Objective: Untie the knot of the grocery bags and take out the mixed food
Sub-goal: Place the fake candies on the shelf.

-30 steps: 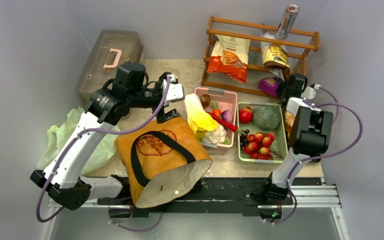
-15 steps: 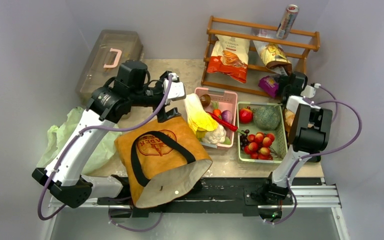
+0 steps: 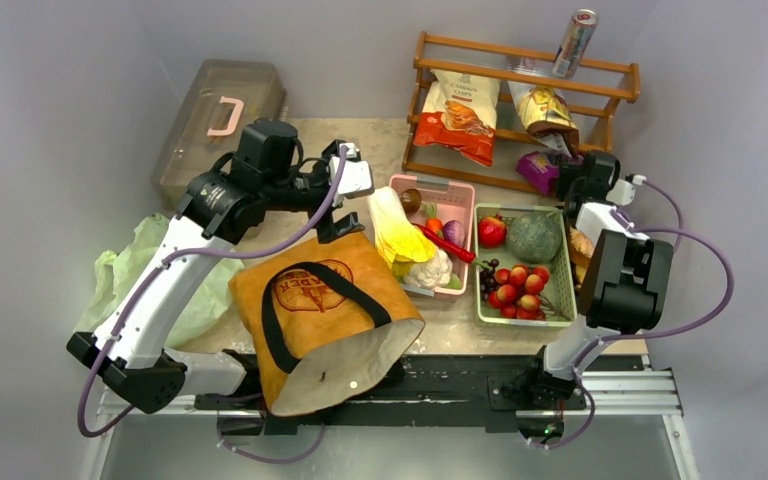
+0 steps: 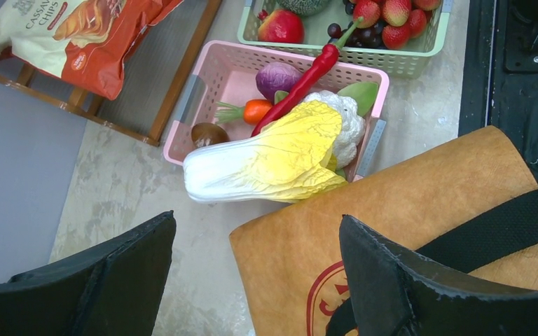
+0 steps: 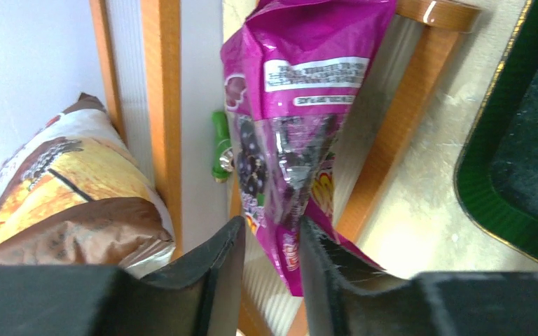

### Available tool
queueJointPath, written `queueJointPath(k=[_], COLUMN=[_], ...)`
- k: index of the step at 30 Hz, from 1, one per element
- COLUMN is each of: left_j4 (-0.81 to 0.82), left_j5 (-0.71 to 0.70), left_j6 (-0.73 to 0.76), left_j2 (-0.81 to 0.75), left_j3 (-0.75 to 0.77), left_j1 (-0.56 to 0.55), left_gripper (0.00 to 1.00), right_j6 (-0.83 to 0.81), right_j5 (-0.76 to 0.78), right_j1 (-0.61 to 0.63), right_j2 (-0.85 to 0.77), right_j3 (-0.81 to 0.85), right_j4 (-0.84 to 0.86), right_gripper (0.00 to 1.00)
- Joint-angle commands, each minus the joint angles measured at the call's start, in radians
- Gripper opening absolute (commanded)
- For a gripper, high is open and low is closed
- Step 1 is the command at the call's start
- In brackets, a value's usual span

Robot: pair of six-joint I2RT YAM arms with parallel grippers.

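Right fingers point(image 5: 237, 241) are closing around the near end of the magenta packet point(image 5: 301, 105) — its long axis runs straight away from them, against the rack point(image 5: 161, 105) rails. Left fingers point(image 3: 335, 228) spread, empty, over the tote point(image 3: 320, 300) beside the pink basket point(image 4: 221, 73); this arm is nearer the green bag point(image 3: 130, 265) at far left. Only the right wrist view shows a green bottle point(image 5: 218, 143) behind the rail; only the top view shows the bag — knot not discernible

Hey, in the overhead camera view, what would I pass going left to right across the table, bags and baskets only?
pale-green plastic bag → mustard tote → pink basket → green basket
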Motion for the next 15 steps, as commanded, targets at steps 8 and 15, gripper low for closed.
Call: queueJointPath(k=[8,15], left_j4=[0.036,0.01], left_j5=[-0.01,-0.032], left_j6=[-0.018,-0.013], left_j2=[-0.021,-0.033], left_j3=[0.016,0.015], left_j1=[-0.001,0.0], left_gripper=[0.84,0.84], right_j6=[0.019,-0.004], right_j5=[0.028,0.036], right_j1=[-0.006,-0.005], right_j2=[0.053,0.162], right_j3=[0.03,0.108], right_j4=[0.003,0.06], right_gripper=[0.14,0.0])
